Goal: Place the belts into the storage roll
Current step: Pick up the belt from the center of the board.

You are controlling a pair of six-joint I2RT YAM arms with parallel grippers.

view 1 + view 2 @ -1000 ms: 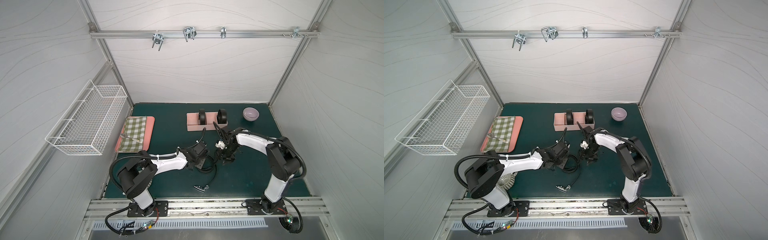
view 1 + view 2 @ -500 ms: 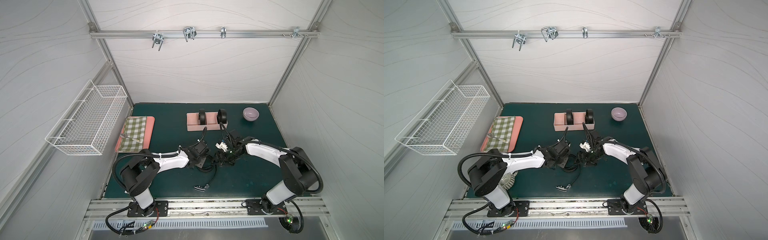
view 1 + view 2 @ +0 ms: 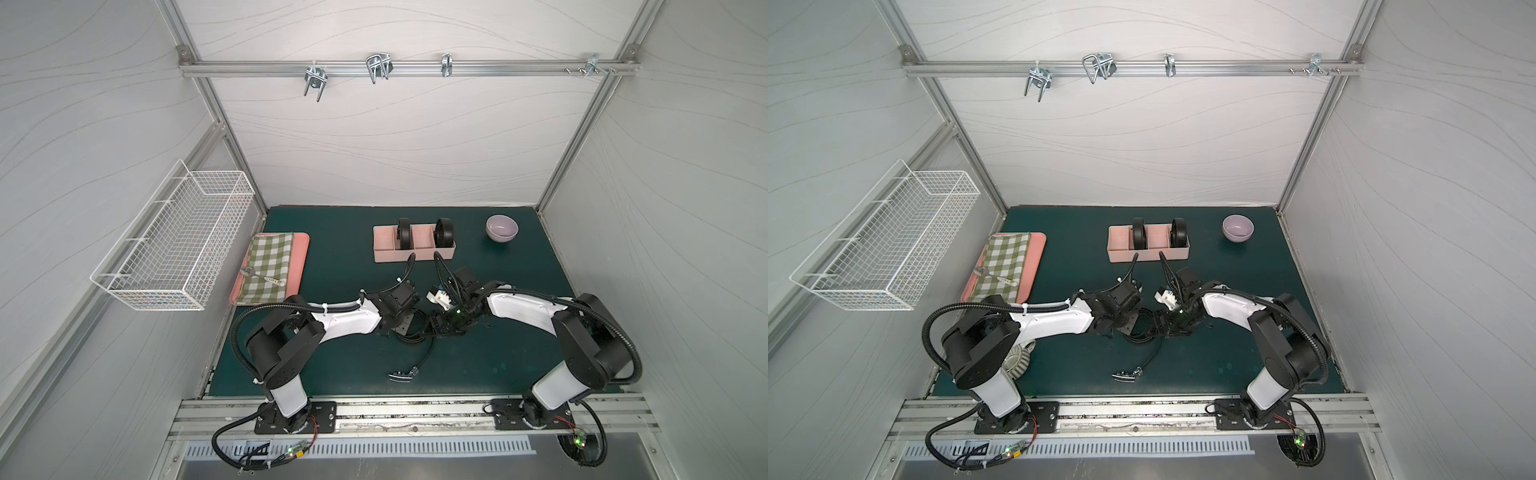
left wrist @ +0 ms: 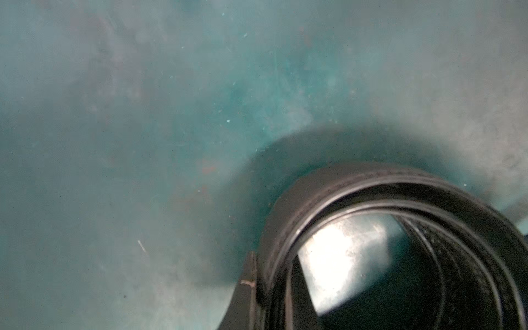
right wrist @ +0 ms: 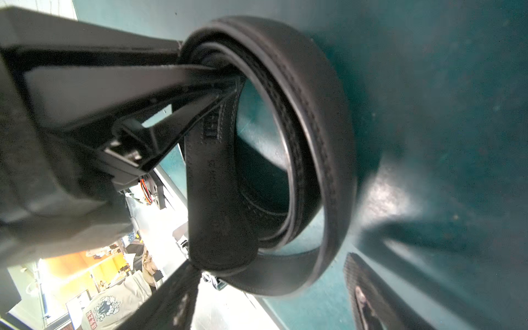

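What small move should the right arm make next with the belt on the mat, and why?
Probably shut the jaws of the right gripper on the belt: they stand open around its coil, the left gripper pinches only one side, and the buckle end lies loose on the mat.

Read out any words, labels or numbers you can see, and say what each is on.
No text is legible.
Stamped mark on the belt: too blurred to read.
Marks on the handle of the spoon: too small to read.
Printed design on the shirt: blurred.
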